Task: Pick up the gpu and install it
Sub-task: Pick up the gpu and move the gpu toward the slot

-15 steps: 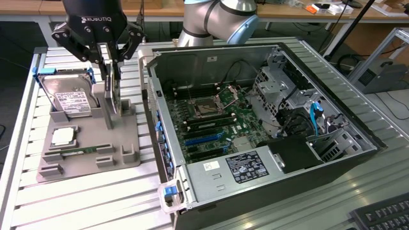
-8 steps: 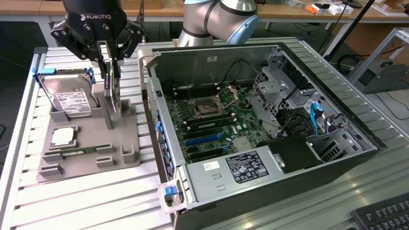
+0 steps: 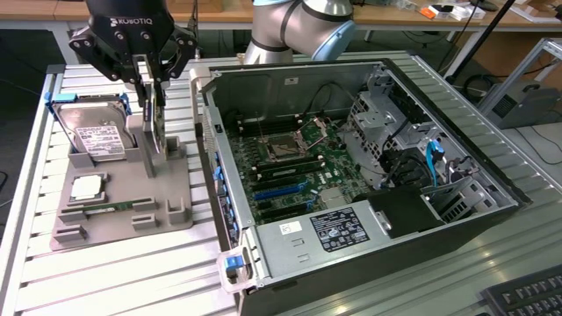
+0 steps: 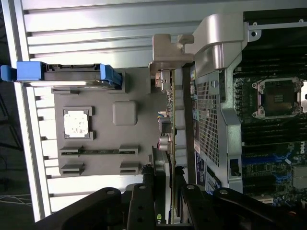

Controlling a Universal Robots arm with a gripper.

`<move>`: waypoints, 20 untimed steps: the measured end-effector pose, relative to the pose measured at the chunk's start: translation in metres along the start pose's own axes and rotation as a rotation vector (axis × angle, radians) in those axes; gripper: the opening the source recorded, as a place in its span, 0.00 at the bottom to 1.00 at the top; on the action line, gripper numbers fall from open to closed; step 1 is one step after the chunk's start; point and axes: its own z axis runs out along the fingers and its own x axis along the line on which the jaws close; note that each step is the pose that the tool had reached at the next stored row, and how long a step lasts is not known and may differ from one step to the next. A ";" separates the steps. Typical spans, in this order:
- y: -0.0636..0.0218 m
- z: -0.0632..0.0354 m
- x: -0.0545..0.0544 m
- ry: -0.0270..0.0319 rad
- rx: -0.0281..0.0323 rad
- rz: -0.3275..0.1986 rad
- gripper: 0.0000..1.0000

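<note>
Item: gpu (image 3: pixel 154 138), standing on its long edge in the grey holder tray (image 3: pixel 114 227), at the tray edge nearest the open computer case (image 3: pixel 491 178). Gripper (image 3: pixel 151 89) came from above, its fingers closed against both faces of the card's upper edge; whether the card had left its slot could not be told. Room: a narrow gap separated card and case wall, with open air above. On the tray's far side: hard drive (image 3: pixel 99 135) in a blue caddy, processor (image 3: pixel 86 187), memory stick (image 3: pixel 101 209). The exterior view showed the motherboard (image 3: pixel 290 171) and power supply (image 3: pixel 338 227). The wrist view showed the gpu (image 4: pixel 169 120) edge-on between the fingers (image 4: pixel 160 191).
</note>
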 end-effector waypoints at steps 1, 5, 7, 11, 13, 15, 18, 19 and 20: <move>0.0000 -0.0001 0.000 -0.0001 0.0000 0.000 0.27; 0.0000 -0.0007 0.000 0.0000 0.0000 0.000 0.27; 0.0000 -0.0007 0.000 -0.0001 -0.0001 0.000 0.27; -0.0001 -0.0012 0.000 0.0001 0.0000 0.000 0.27; -0.0001 -0.0021 0.000 -0.0001 -0.0001 0.000 0.27; -0.0001 -0.0026 0.000 0.0000 0.0000 0.000 0.27; -0.0001 -0.0030 0.000 -0.0001 -0.0001 0.000 0.27; -0.0001 -0.0033 0.000 0.0000 0.0000 0.000 0.27; -0.0001 -0.0034 0.000 0.0000 0.0000 0.000 0.27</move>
